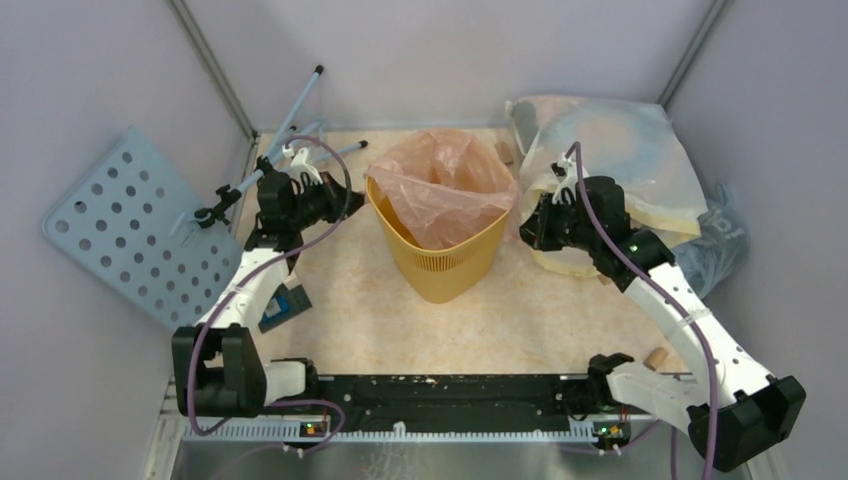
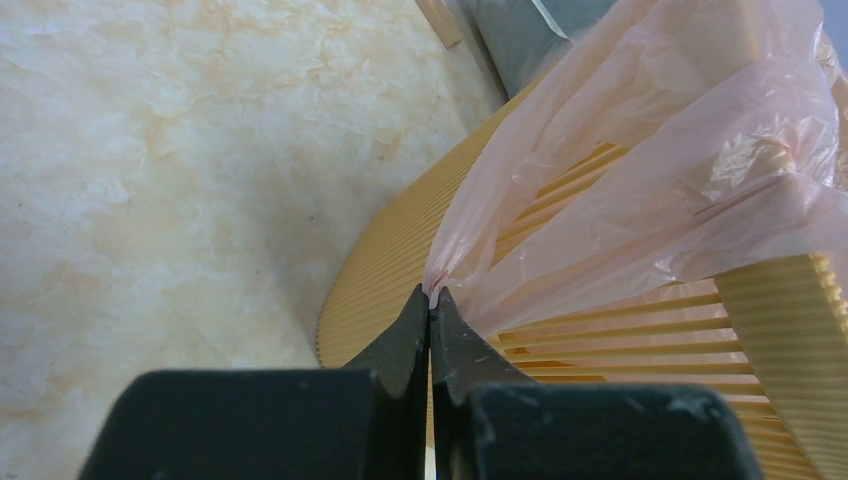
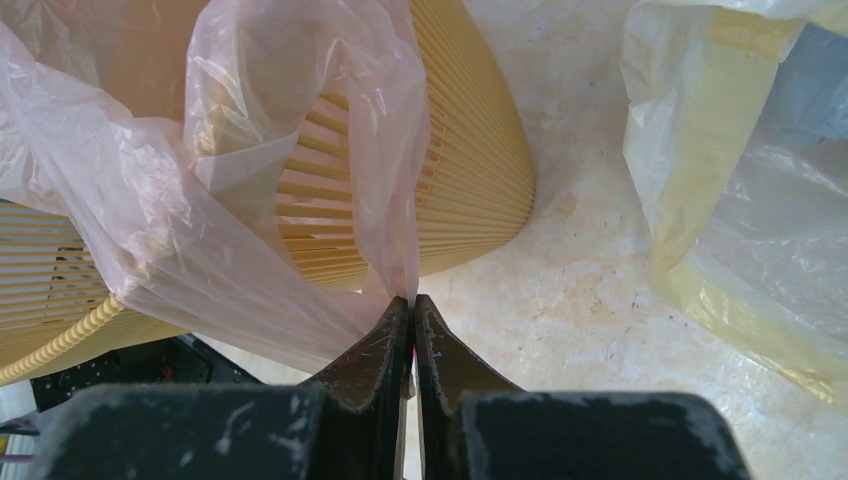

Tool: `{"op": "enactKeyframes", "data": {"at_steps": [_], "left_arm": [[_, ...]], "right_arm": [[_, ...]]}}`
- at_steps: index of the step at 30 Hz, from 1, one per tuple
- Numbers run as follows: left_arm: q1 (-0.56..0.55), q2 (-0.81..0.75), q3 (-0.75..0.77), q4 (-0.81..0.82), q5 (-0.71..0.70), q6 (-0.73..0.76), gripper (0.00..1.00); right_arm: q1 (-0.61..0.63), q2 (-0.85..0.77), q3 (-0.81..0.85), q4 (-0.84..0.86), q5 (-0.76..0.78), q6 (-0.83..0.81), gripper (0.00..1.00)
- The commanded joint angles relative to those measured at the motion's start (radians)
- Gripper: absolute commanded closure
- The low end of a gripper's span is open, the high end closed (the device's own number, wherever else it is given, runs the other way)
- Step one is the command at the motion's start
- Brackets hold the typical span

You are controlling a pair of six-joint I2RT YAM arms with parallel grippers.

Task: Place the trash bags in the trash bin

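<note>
The yellow-orange trash bin [image 1: 445, 262] stands upright mid-table. The pale pink trash bag [image 1: 445, 180] sits in its mouth, spread open and rising above the rim. My left gripper [image 1: 350, 197] is at the bin's left side, shut on the bag's left edge [image 2: 470, 240]; the pinch shows in the left wrist view [image 2: 432, 296]. My right gripper [image 1: 527, 225] is at the bin's right side, shut on the bag's right edge [image 3: 390, 200]; the pinch shows in the right wrist view [image 3: 412, 298]. The ribbed bin wall shows in both wrist views [image 2: 400, 250] [image 3: 480, 170].
A large whitish-yellow sack [image 1: 610, 150] lies at the back right, with a grey-blue bag [image 1: 720, 240] beside it. A pale blue perforated board [image 1: 130, 225] and a pole stand [image 1: 290, 130] lean at the left. A small dark object [image 1: 283, 306] lies by the left arm.
</note>
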Motion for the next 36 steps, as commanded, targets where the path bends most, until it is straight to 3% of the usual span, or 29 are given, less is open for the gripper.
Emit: {"op": "enactKeyframes", "data": {"at_steps": [1,12,16,20,28,36], "left_arm": [[0.007,0.028,-0.025,0.014,0.029,-0.005,1.00],[0.006,0.008,-0.013,0.021,0.020,-0.003,0.99],[0.007,-0.037,0.007,-0.016,-0.065,0.024,0.89],[0.007,-0.067,0.020,-0.041,-0.126,0.030,0.81],[0.034,-0.154,0.049,-0.114,-0.293,0.031,0.49],[0.034,-0.276,0.132,-0.297,-0.487,0.079,0.26]], "right_arm": [[-0.010,-0.011,-0.017,0.016,-0.017,-0.009,0.96],[-0.010,-0.028,0.003,0.019,-0.008,-0.028,0.95],[-0.009,-0.074,-0.001,0.031,0.041,-0.035,0.93],[-0.010,-0.124,-0.017,0.051,0.083,-0.049,0.85],[-0.009,-0.128,-0.022,0.058,0.055,-0.061,0.86],[-0.010,-0.135,-0.020,0.070,0.038,-0.059,0.86]]}}
